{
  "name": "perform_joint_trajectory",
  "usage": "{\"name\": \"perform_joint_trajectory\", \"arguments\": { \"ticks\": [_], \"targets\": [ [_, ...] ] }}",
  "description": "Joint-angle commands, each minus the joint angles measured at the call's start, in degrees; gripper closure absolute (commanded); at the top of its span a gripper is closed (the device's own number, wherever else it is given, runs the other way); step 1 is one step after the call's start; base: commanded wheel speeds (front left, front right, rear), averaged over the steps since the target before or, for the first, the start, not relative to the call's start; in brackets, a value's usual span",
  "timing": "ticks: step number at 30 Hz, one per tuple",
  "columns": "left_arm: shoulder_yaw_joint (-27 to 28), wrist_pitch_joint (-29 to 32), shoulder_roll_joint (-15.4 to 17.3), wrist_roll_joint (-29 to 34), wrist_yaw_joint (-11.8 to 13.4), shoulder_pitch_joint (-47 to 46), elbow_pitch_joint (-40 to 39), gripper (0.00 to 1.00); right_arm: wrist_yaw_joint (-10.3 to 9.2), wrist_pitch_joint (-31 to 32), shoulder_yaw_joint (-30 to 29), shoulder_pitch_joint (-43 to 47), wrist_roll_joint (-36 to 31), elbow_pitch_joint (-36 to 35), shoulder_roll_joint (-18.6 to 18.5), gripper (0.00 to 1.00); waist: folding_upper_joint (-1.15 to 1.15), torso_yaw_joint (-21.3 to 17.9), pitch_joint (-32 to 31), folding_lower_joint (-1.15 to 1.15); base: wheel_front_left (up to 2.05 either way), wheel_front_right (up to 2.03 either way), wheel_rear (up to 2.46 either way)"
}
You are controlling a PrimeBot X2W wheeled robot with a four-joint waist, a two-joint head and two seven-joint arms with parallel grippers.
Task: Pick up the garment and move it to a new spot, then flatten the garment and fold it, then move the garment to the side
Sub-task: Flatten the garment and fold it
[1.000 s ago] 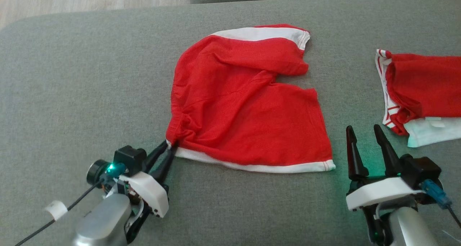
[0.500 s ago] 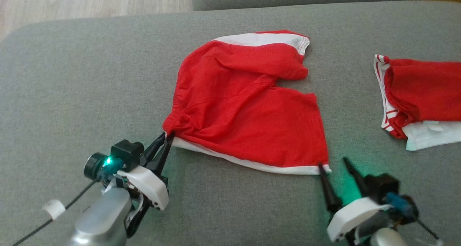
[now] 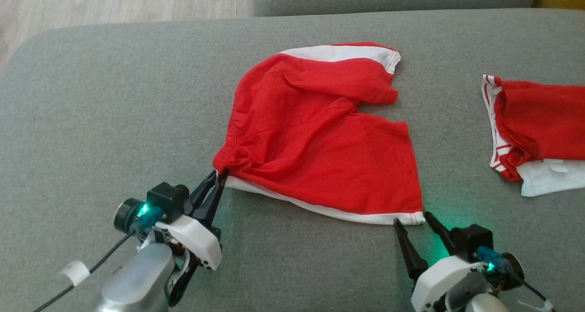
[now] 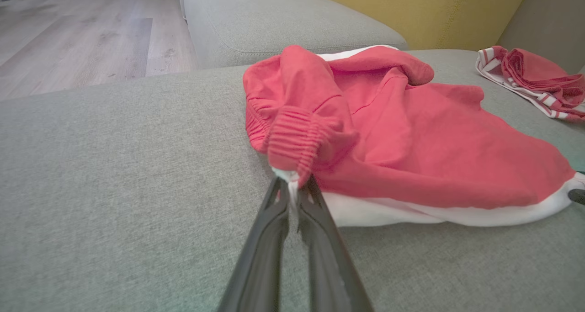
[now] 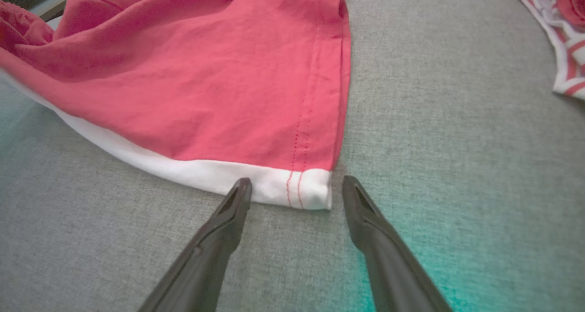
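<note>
Here's the big grey cushion (image 3: 114, 97), a broad, flat fabric surface. Lying on it, right around the middle, are the red shorts (image 3: 315, 143), spread out but far from smooth. The near leg lies fairly flat, its white side stripe (image 3: 320, 210) running along the near edge. The far leg is twisted and folded over, showing a second white stripe (image 3: 338, 52). The waistband corner (image 3: 233, 154) at the near left is bunched up. Well apart, off to the right, a second red-and-white bundle (image 3: 539, 120) rests on the same cushion, with a pale cloth (image 3: 548, 179) poking out beneath it.
</note>
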Motion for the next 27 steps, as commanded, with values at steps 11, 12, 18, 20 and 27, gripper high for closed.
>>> {"name": "perform_joint_trajectory", "arguments": {
  "ticks": [11, 12, 18, 20, 27],
  "targets": [
    [1.8, -0.4, 1.9, -0.2, 0.6, -1.5, -1.5, 1.00, 0.39, -0.5, 3.1, -1.4, 0.3, -0.7, -0.9, 0.00, 0.00, -0.1, -0.1, 0.00, 0.00, 0.00, 0.00],
    [1.8, -0.4, 1.9, -0.3, 0.7, -1.5, -1.5, 1.00, 0.39, -0.6, 3.3, -1.5, 0.4, -0.7, -0.9, 0.00, 0.00, -0.1, -0.1, 0.00, 0.00, 0.00, 0.00],
    [1.6, -0.2, 2.1, -0.4, 0.8, -1.6, -1.7, 1.00, 0.39, -0.7, 4.2, -1.6, 1.1, -0.5, -1.3, 0.00, 0.00, -0.2, -0.2, 0.00, 0.00, 0.00, 0.00],
    [1.5, -0.2, 2.1, -0.4, 0.8, -1.6, -1.7, 1.00, 0.39, -0.7, 4.4, -1.7, 1.3, -0.4, -1.4, 0.03, 0.00, -0.1, -0.3, 0.00, 0.00, 0.00, 0.00],
    [1.2, 0.0, 2.2, -0.7, 1.0, -1.4, -1.7, 1.00, 0.39, -1.3, 4.8, -2.0, 2.1, -0.9, -1.9, 1.00, 0.00, -0.1, -0.9, 0.00, 0.00, 0.00, 0.00]
  ]
}}
